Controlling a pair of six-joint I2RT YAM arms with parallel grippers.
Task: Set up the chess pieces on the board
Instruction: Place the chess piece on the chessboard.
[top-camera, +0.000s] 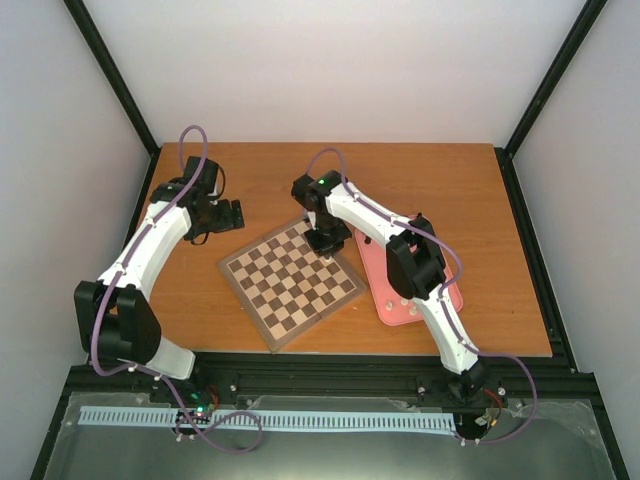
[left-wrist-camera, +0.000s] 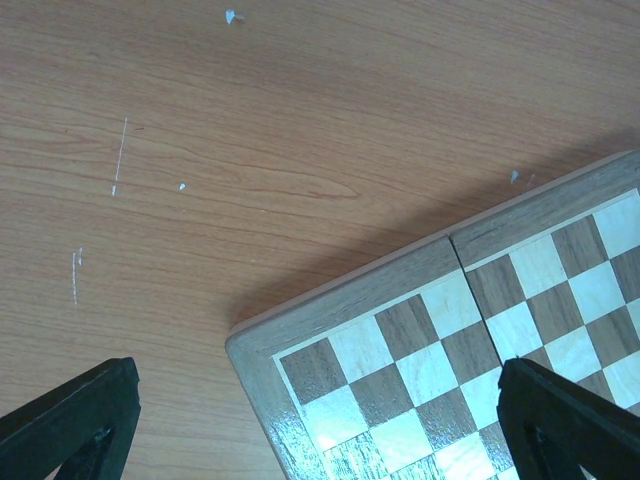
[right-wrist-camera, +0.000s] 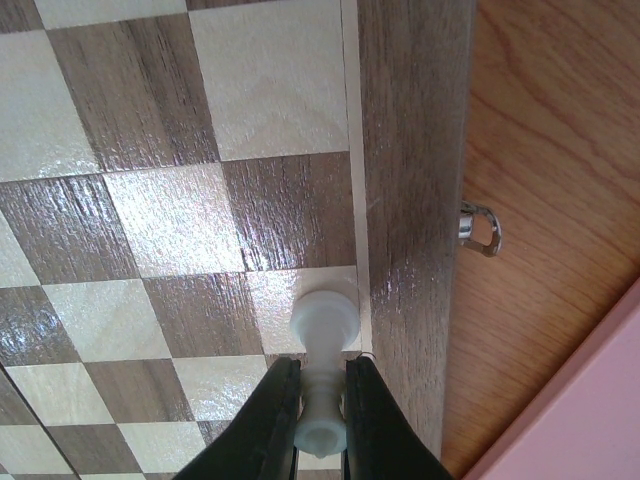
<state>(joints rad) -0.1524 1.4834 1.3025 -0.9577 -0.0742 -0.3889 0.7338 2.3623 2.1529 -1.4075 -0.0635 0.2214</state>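
The checkered wooden board (top-camera: 291, 281) lies tilted in the middle of the table. My right gripper (top-camera: 325, 243) is over its far right edge, shut on a cream-white chess piece (right-wrist-camera: 323, 350) whose base rests on or just above a light square by the brown border (right-wrist-camera: 410, 200). The black fingers (right-wrist-camera: 268, 425) pinch the piece's neck. My left gripper (top-camera: 222, 217) is open and empty over bare table, just off the board's far left corner (left-wrist-camera: 262, 345); its fingertips (left-wrist-camera: 75, 415) show wide apart. No other pieces are visible on the board.
A pink tray (top-camera: 402, 290) lies right of the board, mostly hidden under my right arm; its corner shows in the right wrist view (right-wrist-camera: 590, 400). A small metal clasp (right-wrist-camera: 478, 228) sticks out of the board's side. Black frame posts stand at the table's back corners.
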